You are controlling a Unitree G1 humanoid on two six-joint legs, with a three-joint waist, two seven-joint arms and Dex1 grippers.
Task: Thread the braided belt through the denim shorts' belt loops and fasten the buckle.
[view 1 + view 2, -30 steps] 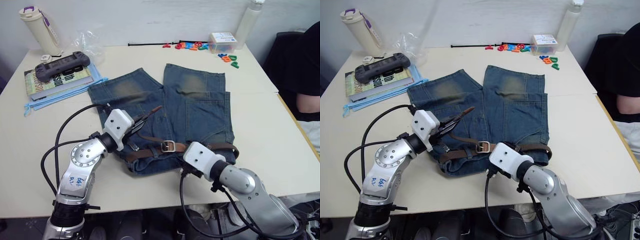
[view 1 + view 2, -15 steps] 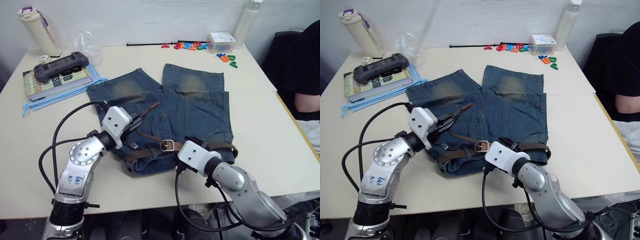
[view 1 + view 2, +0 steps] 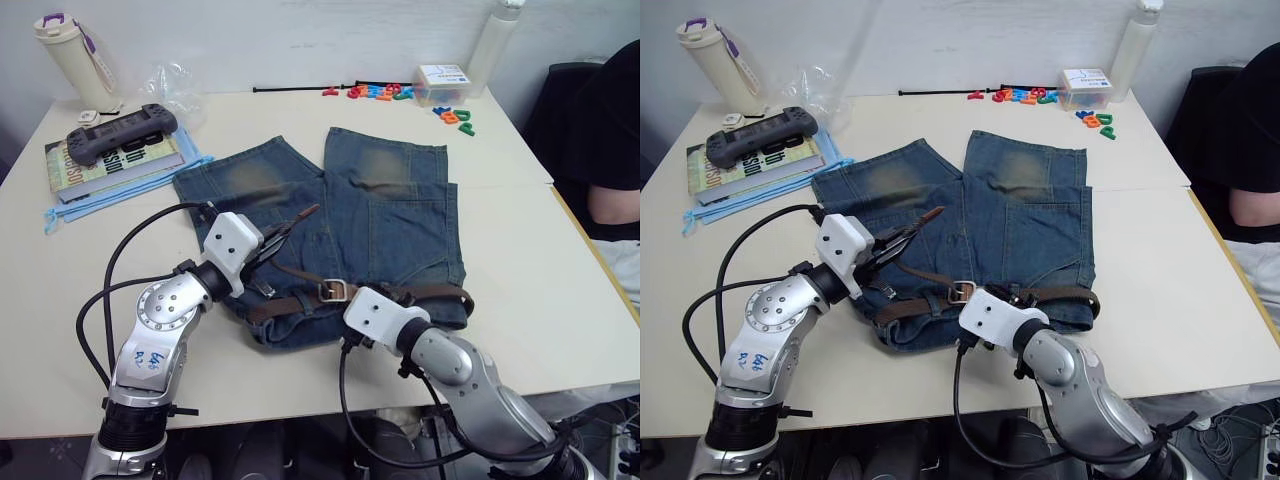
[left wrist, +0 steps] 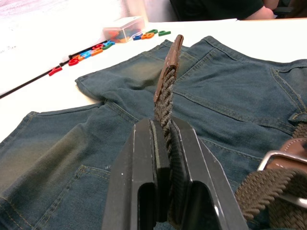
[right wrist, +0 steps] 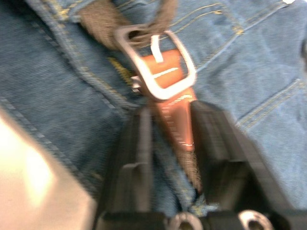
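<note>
An office-like room: white table (image 3: 90, 270), books (image 3: 110, 160), bottles (image 3: 80, 60), a seated person (image 3: 610, 150).

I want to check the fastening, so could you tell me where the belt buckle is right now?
The buckle lies on the shorts' waistband near the table's front edge, just ahead of the right gripper.

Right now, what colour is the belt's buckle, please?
The buckle is silver, clearest in the right wrist view.

I see a pale cream counter (image 3: 520, 250) filling most of the frame, its far edge meeting a plain white wall (image 3: 300, 40) along the top. A seam crosses the counter at the right. At the right edge sits a dark chair (image 3: 560, 100) with a person in black (image 3: 615, 140).
</note>
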